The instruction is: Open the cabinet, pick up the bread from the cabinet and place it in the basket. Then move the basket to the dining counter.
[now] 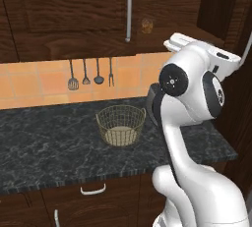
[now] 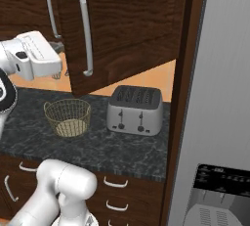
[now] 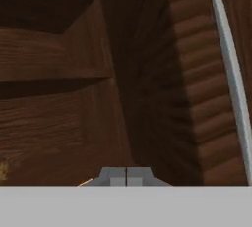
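Observation:
The cabinet's [image 1: 74, 10] right door [image 2: 127, 29] stands swung open, its long silver handle [image 2: 85, 32] facing out. On the shelf inside, a small tan lump, the bread [image 1: 146, 25], sits just right of the left door's handle [image 1: 128, 10]. My gripper [image 3: 127, 176] is shut on nothing, up at cabinet height next to the open door's edge and handle [image 3: 231, 78]. The wire basket [image 1: 106, 123] [image 2: 51, 115] stands empty on the black counter below. The dining counter is out of view.
A silver toaster [image 2: 135, 110] stands right of the basket on the black granite counter [image 1: 49, 142]. Kitchen utensils [image 1: 91, 73] hang on the orange tiled wall. A tall grey fridge [image 2: 224, 73] bounds the right side. Drawers [image 1: 93, 190] run under the counter.

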You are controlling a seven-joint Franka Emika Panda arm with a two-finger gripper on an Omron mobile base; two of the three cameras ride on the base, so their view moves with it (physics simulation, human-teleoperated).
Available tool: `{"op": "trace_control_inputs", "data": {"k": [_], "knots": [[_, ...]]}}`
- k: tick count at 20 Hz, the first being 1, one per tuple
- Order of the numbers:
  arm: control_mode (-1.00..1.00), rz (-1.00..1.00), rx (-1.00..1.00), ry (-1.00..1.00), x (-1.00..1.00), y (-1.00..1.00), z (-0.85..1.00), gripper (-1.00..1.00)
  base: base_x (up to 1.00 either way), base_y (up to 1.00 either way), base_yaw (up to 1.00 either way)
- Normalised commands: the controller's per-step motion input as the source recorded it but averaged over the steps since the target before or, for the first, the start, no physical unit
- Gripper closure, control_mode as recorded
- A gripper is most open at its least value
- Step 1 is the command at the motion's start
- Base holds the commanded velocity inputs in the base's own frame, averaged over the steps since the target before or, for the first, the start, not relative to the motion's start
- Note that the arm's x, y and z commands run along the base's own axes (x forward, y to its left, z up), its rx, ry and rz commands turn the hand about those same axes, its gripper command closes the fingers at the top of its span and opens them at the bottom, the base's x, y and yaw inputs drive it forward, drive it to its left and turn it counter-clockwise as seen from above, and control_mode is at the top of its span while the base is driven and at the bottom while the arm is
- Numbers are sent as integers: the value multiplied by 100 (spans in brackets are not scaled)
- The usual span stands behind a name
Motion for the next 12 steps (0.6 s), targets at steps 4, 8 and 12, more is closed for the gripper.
{"op": "trace_control_inputs", "data": {"k": [4,8,12], "knots": [[-100,0,0,12,55,2,-28,100,0,0,0],[-100,-2,3,4,17,-53,-7,100,0,0,0],[-100,-14,6,5,5,-96,-11,100,0,0,0]]}}
